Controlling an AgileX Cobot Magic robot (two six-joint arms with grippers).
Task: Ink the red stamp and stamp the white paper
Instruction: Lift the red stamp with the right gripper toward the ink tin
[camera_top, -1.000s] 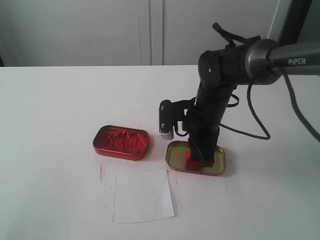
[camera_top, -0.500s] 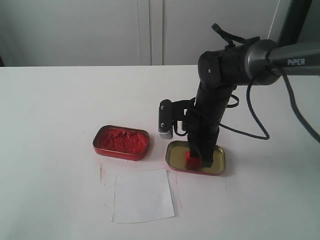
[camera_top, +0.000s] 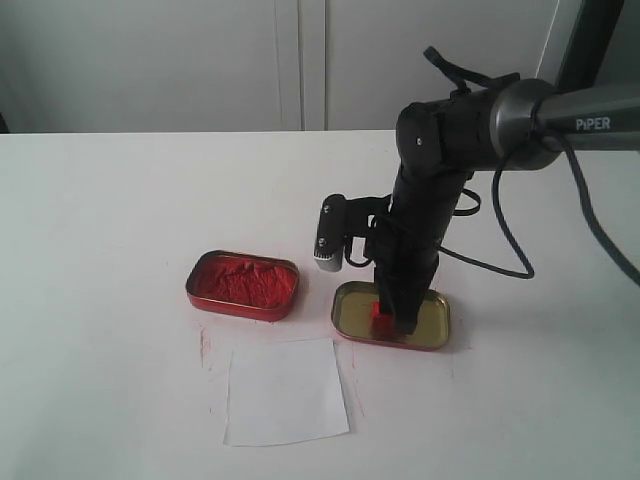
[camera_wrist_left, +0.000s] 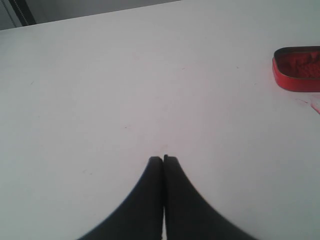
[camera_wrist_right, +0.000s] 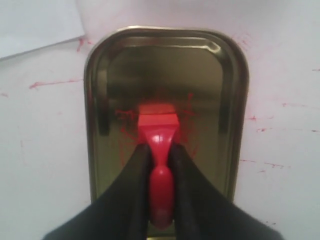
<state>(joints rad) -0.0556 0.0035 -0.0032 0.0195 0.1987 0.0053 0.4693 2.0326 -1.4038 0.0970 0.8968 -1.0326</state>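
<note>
The red stamp (camera_wrist_right: 159, 150) stands in the gold tin lid (camera_wrist_right: 220, 100), and my right gripper (camera_wrist_right: 159, 152) is shut on its knob handle, both fingers pressed against it. From the exterior view the right gripper (camera_top: 392, 318) reaches straight down into the lid (camera_top: 436, 322), with only a bit of the red stamp (camera_top: 381, 322) showing. The white paper (camera_top: 286, 390) lies flat in front of the tins, to the left of the lid. My left gripper (camera_wrist_left: 163, 159) is shut on nothing above bare tabletop; it is not in the exterior view.
The open red tin of ink paste (camera_top: 242, 284) sits left of the lid, also at the edge of the left wrist view as the red tin (camera_wrist_left: 299, 67). Red smears mark the table around the lid and paper. A black cable hangs behind the right arm.
The right gripper's jaws have closed onto the stamp's handle inside the lid. The wrist has tilted slightly. The stamp, tins and paper stay where they were.
</note>
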